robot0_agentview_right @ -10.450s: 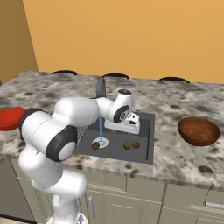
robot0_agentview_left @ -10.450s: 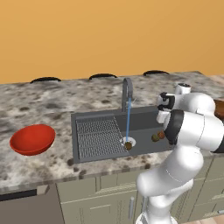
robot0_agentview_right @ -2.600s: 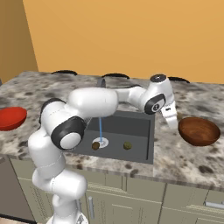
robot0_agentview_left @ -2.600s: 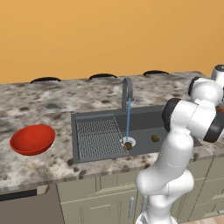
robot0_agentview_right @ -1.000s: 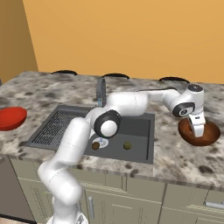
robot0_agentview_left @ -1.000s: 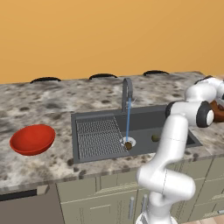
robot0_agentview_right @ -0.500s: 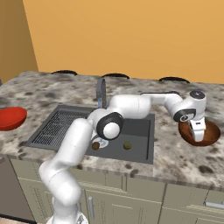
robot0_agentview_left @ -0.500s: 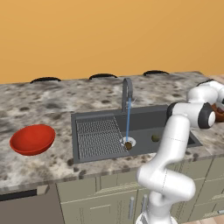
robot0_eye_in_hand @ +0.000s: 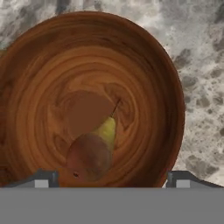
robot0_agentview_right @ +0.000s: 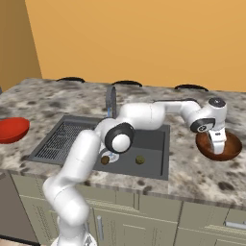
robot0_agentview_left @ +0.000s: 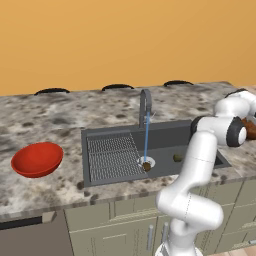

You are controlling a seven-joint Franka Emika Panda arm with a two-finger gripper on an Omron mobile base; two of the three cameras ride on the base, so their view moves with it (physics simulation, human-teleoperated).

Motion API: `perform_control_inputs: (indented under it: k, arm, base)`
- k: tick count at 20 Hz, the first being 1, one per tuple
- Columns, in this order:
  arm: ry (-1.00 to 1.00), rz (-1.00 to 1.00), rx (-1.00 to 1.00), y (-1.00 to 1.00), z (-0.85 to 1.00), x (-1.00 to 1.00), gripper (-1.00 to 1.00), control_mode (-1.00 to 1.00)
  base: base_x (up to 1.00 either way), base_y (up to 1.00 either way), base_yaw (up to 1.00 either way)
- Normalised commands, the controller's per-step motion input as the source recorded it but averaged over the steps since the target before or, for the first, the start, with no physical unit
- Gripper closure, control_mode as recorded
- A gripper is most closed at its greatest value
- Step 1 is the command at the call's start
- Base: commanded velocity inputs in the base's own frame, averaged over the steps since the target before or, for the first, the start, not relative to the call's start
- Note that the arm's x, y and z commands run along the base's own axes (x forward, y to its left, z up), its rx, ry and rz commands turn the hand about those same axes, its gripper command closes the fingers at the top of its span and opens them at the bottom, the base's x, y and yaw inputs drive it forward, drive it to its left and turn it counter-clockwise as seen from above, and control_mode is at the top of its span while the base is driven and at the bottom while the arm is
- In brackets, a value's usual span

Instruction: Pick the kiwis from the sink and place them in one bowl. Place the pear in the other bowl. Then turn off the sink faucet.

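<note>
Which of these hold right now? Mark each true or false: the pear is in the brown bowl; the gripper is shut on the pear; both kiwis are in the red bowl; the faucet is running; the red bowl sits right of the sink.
1. The pear lies in the brown bowl. True.
2. The gripper is shut on the pear. False: its fingers stand wide apart above the bowl, and the pear lies free on the bowl's floor.
3. Both kiwis are in the red bowl. False: the olive kiwi and the darker kiwi lie in the sink.
4. The faucet is running. True: a blue stream falls to the drain.
5. The red bowl sits right of the sink. False: it sits to its left.
</note>
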Motion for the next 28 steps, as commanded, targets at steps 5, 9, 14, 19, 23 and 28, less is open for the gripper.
perform_control_inputs:
  k: [5,9,14,19,23,28]
  arm:
    - [-0.15,0.02,0.00,0.24,0.65,0.00,-1.00,-1.00]
    - [-0.16,0.08,-0.02,0.41,0.70,-0.10,-1.00,-1.00]
    - [-0.08,0.15,-0.08,0.78,0.45,-0.22,-1.00,-1.00]
    - [-0.01,0.18,-0.10,0.96,0.10,-0.29,-1.00,-1.00]
    - [-0.02,0.18,-0.10,1.00,0.00,-0.28,-1.00,-1.00]
    - [-0.01,0.19,-0.06,0.99,-0.02,-0.22,-1.00,-1.00]
  base:
    - [0.00,0.00,0.00]
    - [0.00,0.00,0.00]
    - [0.00,0.00,0.00]
    - [0.00,0.00,0.00]
    - [0.00,0.00,0.00]
    - [0.00,0.00,0.00]
